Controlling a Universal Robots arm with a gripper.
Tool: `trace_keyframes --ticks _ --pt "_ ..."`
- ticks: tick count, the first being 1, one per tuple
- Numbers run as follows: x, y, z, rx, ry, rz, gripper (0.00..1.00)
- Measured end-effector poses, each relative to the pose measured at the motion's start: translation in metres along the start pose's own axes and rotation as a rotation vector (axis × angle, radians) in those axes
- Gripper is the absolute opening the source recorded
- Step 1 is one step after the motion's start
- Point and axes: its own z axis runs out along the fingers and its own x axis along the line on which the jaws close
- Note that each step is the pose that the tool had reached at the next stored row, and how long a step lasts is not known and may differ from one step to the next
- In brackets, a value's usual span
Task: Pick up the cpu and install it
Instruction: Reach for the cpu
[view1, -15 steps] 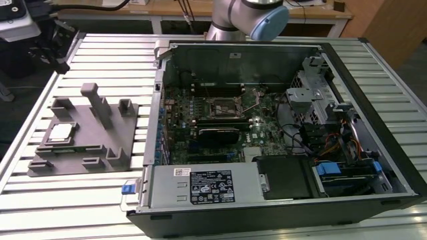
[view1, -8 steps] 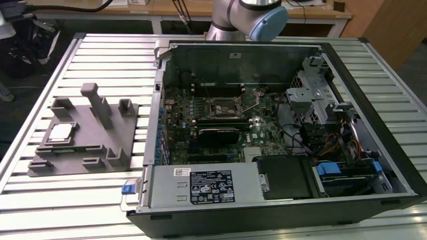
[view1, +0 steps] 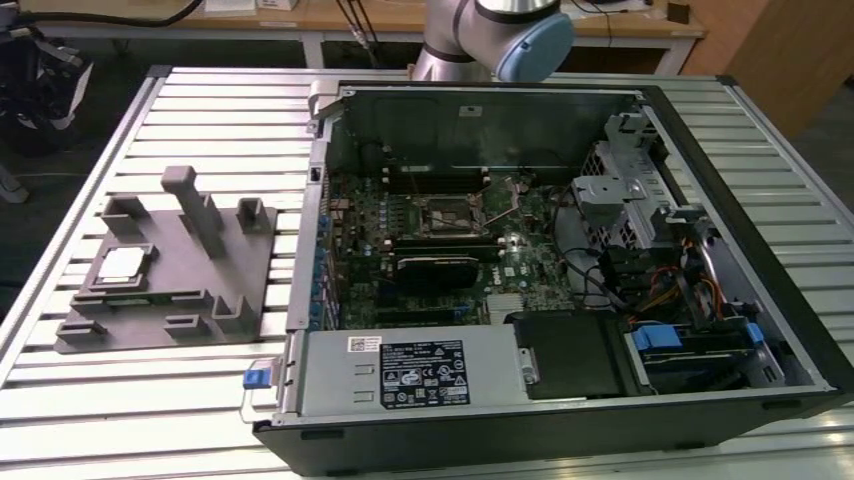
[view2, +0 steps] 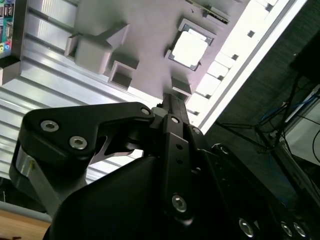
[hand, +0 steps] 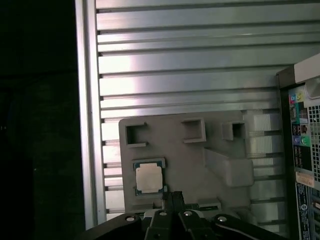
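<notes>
Workspace: slatted aluminium table (view1: 214, 120) carrying a grey plastic tray (view1: 167, 275) on the exterior view's left and an open computer case (view1: 534, 440) on the exterior view's right, the two just beside each other. Task item: cpu (view1: 120, 265), a small flat square chip with a pale metal top, lying flat in a shallow square recess of the tray, on the side of the tray away from the case; it is also seen in the second wrist view (view2: 189, 50) and in the first wrist view (hand: 149, 178), face up and untouched. Tray fittings: several upright posts (view1: 198, 210) and low rectangular pockets, standing between the cpu and the case. Case contents: motherboard with a black square socket frame (view1: 443, 212) near its middle, a silver power supply box (view1: 400, 372) along the near wall, and bundled cables and drive bays towards the exterior view's right. Robot: arm (view1: 494, 30) rising at the far edge of the table behind the case. Gripper (hand: 175, 196): raised above the tray, tips drawn together into one narrow dark bar in the first wrist view, gripping nothing; in the second wrist view the gripper (view2: 173, 97) hangs over the tray's edge near the cpu, clear of it and not in contact.
</notes>
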Motion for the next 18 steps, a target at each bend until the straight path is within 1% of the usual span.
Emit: trace_keyframes --ticks 7,9,18 --pt "0.0156 -0.0012 0.0008 0.0 0.0011 0.0 0.11" --pt "0.0185 -0.0014 0.0009 0.0002 0.0016 0.0 0.11" --pt "0.0194 -0.0015 0.0011 0.0002 0.0023 0.0 0.11"
